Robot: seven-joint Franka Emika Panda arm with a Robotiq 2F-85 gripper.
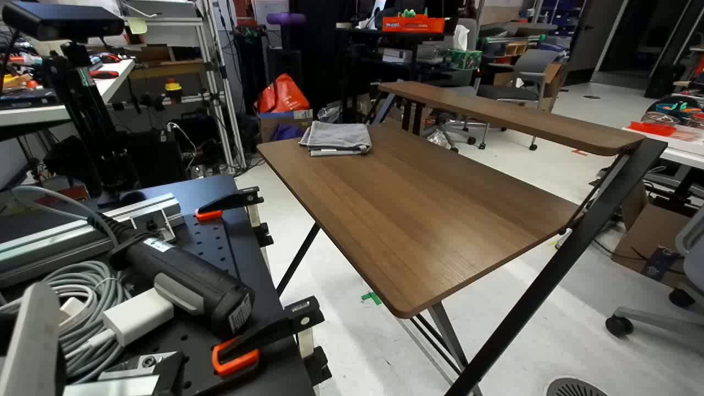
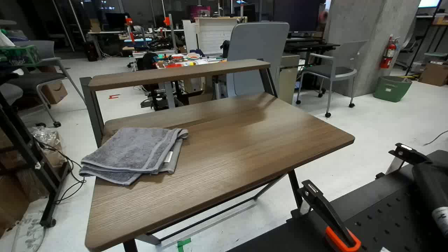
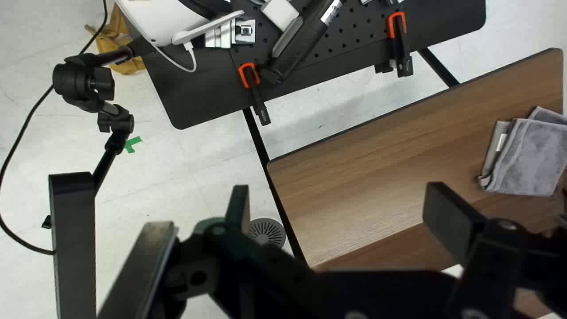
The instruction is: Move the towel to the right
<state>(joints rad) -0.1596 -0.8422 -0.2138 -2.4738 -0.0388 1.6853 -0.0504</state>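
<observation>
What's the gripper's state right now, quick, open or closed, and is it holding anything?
Gripper: open, holding nothing; the folded grey towel lies on the wood-topped desk.

Hand (image 3: 339, 204) spread wide, folded grey towel (image 3: 531, 155) on brown tabletop (image 3: 354, 195)

- An exterior view: obliquely down over the bench (image 1: 434, 220), towel (image 1: 336, 137) at the far end.
- An exterior view: down toward the shelf (image 2: 178, 71), towel nearer.
- Wrist view: steeply down past the end effector (image 3: 337, 208).
- All share bench, towel.
</observation>
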